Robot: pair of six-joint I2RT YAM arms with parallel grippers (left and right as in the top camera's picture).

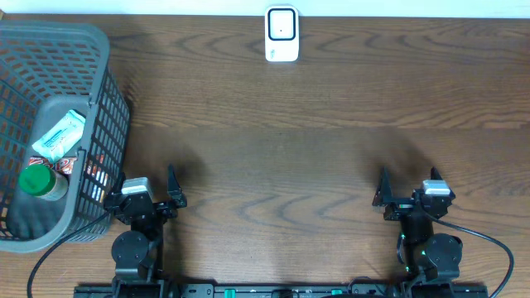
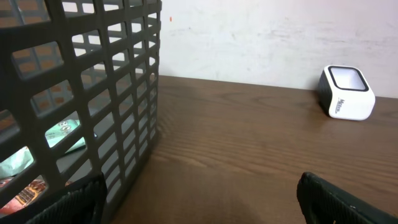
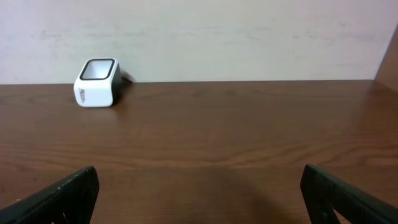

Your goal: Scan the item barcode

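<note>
Could easily snag the basket (image 1: pixel 114 116) going in with the left pincer (image 2: pixel 199 208), wide open and empty like the right pincer (image 3: pixel 199 199).

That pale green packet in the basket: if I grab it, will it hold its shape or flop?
Probably floppy: the packet looks like a thin, flat pouch lying in the basket. It is likely light for its size. Its wrapper looks smooth, so it may slip unless it is pinched firmly.
</note>
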